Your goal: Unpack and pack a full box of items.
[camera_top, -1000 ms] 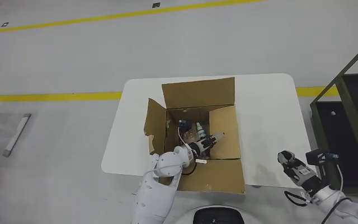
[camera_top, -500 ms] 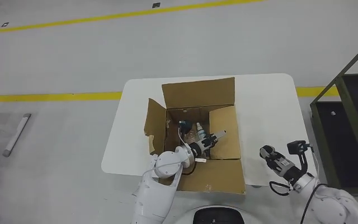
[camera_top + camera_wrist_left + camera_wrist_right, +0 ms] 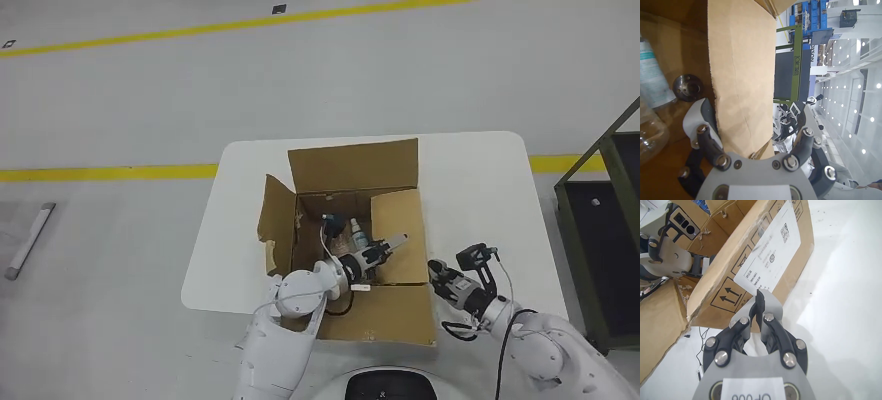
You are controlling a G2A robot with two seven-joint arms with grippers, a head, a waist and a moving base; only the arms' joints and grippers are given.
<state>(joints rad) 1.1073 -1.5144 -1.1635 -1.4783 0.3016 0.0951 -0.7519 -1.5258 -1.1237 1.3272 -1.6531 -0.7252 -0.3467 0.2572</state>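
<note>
An open cardboard box (image 3: pixel 355 168) stands in the middle of the white table (image 3: pixel 480 190). My left gripper (image 3: pixel 390 243) is inside it, open, straddling the box's right inner flap (image 3: pixel 742 66): one finger (image 3: pixel 696 111) sits inside, the other (image 3: pixel 803 121) outside. A clear bottle (image 3: pixel 649 75) with a teal and white label and a round metal flange (image 3: pixel 687 88) lie on the box floor beside it. My right gripper (image 3: pixel 758 298) is shut and empty, its tips close to the box's outer side wall with the white label (image 3: pixel 770 255), near the front right corner (image 3: pixel 438 272).
A green cart (image 3: pixel 600 220) stands off the table's right edge. The box's front flap (image 3: pixel 385 315) hangs toward me, and its left flap (image 3: pixel 275 215) stands up. Bare tabletop lies right of the box.
My right arm has swung left from the table's right edge to the box's front right corner. The left gripper has stayed at the right flap.
</note>
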